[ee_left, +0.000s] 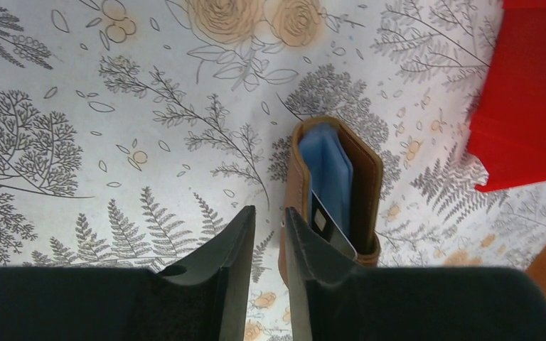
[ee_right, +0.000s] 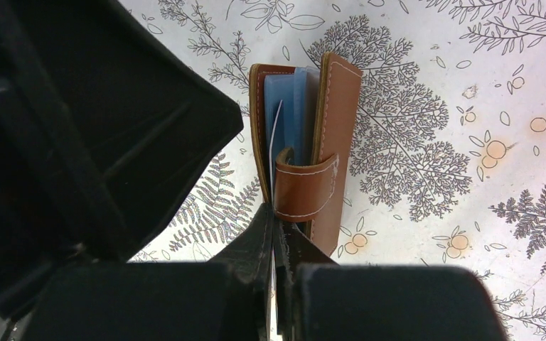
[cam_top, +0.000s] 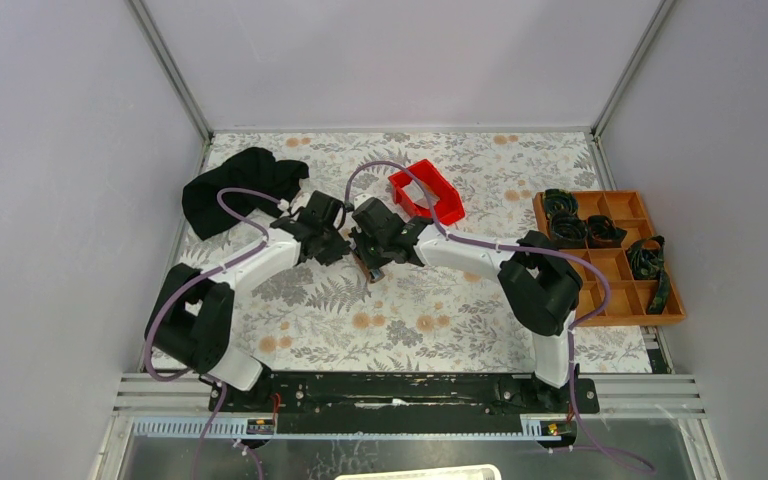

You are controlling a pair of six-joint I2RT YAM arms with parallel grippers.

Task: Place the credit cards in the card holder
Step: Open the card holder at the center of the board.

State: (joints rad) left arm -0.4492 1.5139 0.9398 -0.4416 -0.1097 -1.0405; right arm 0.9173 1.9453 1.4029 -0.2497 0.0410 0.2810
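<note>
Two claws at one wallet (ee_right: pixel 338 128).
My right claw (ee_right: pixel 276 245) pinches a thin card (ee_right: pixel 276 149) entering it just ahead; my left claw (ee_left: pixel 269 238), slightly apart, empty, sits beside it.

A robot lab cell (boxed in): plain grey walls (cam_top: pixel 60 150), aluminium rails (cam_top: pixel 173 72), floral-covered bench (cam_top: pixel 410 325).

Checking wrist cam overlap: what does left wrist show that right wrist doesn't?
Left wrist only: red plastic bin, flat face of the silvery chip card, left gripper open beside the brown leather folding card holder.
Right wrist only: the holder's tab clasp, right gripper shut on that card's thin edge.
Both: the card holder, light blue plastic card inside it, floral tablecloth.
</note>
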